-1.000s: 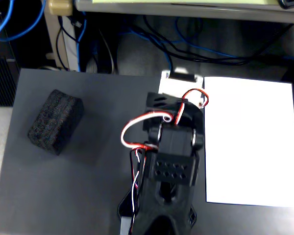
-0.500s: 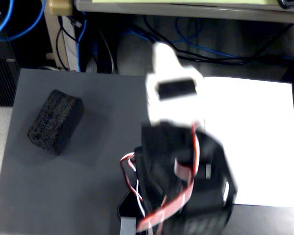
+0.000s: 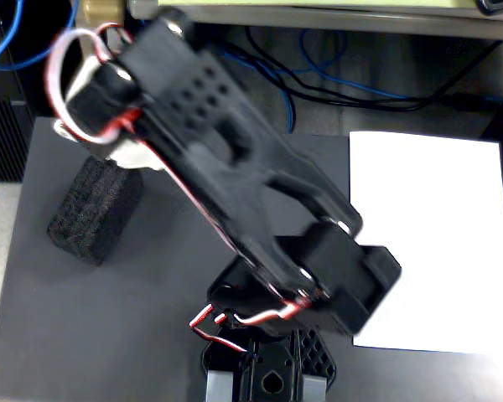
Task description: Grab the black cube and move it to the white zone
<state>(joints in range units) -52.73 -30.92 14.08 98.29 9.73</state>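
Observation:
The black cube (image 3: pixel 95 211) is a rough foam block lying on the dark grey mat (image 3: pixel 109 335) at the left of the fixed view. My glossy black arm (image 3: pixel 235 176) reaches from its base at the bottom centre up to the upper left. Its gripper (image 3: pixel 121 155) sits right above the cube's top edge, mostly hidden under the wrist. Only a pale part shows there, and the jaws are hidden. The white zone (image 3: pixel 432 239) is a plain paper sheet on the right side of the mat, well apart from the cube.
Blue and black cables (image 3: pixel 318 71) run across the floor behind the mat. A dark ribbed box (image 3: pixel 2 134) stands at the far left. The arm's base (image 3: pixel 268 368) occupies the bottom centre, just left of the sheet's lower left corner.

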